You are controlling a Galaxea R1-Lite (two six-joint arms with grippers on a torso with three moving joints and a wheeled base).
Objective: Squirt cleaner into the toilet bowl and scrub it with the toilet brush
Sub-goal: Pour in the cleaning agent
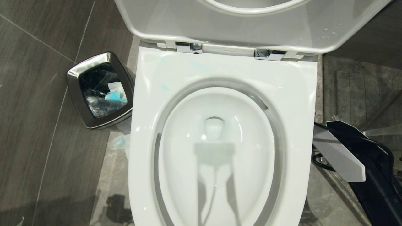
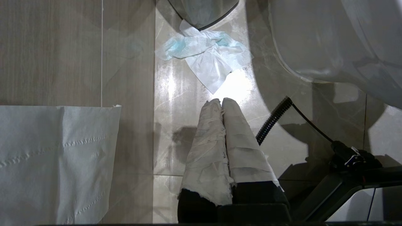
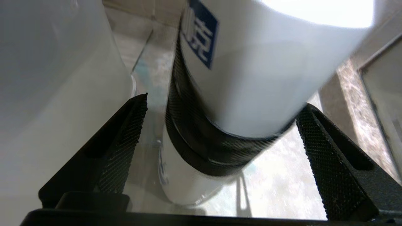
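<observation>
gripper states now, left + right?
Left gripper: closed, holding nothing, over the floor beside the toilet.
Right gripper: open, jaws either side of a white bottle with a black band, not clamped on it.

White toilet bowl (image 1: 220,175) – faint turquoise smears; steel bin (image 1: 100,91), black liner; dark grey streaked floor tiles (image 1: 31,125).

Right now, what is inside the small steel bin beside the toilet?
Inside the steel bin a clear liner holds crumpled white and turquoise-blue paper. Whatever lies underneath is covered and dark.
</observation>
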